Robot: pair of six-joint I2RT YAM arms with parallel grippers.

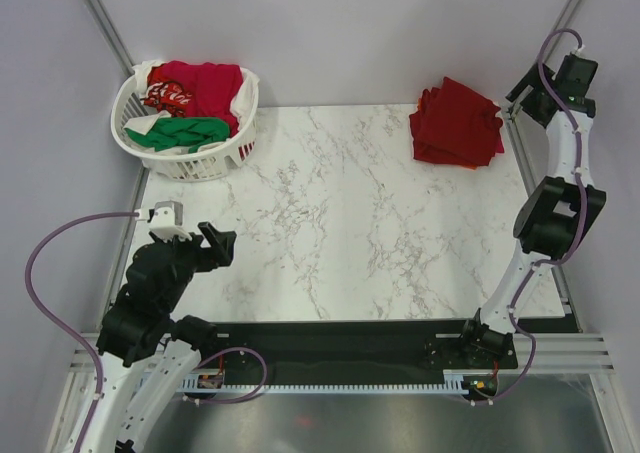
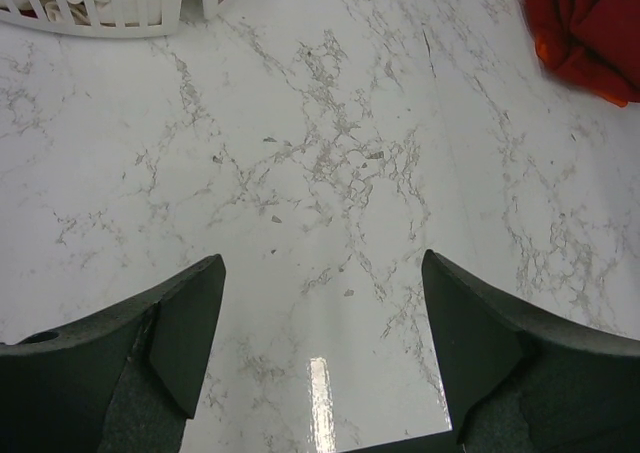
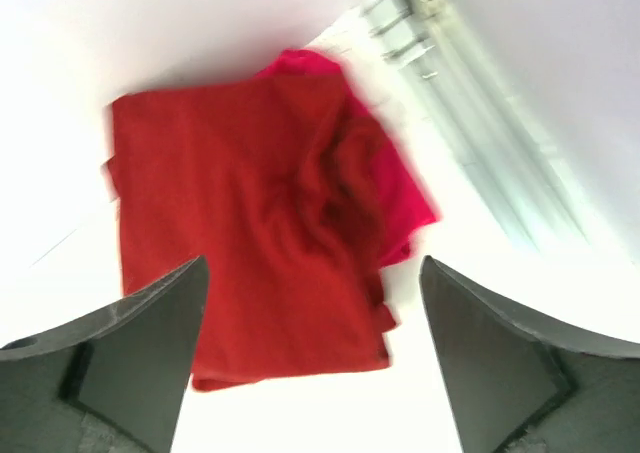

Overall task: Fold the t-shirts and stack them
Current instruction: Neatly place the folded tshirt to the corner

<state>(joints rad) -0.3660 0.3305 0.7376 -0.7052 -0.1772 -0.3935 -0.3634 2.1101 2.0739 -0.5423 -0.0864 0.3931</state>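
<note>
A stack of folded dark red t-shirts (image 1: 457, 123) lies at the table's far right corner, with a crimson-pink one (image 3: 400, 188) and an orange edge (image 2: 552, 51) showing under the top dark red shirt (image 3: 240, 223). More t-shirts, red, green and white (image 1: 190, 98), are heaped in the basket at the far left. My right gripper (image 3: 313, 303) hangs above the stack, open and empty, clear of the cloth. My left gripper (image 2: 322, 313) is open and empty over bare marble near the table's front left (image 1: 215, 245).
A white plastic lattice laundry basket (image 1: 230, 153) stands at the far left corner of the marble table (image 1: 340, 223). Metal frame posts (image 1: 100, 18) rise at the back corners, and a black strip with cables (image 1: 340, 353) runs along the near edge.
</note>
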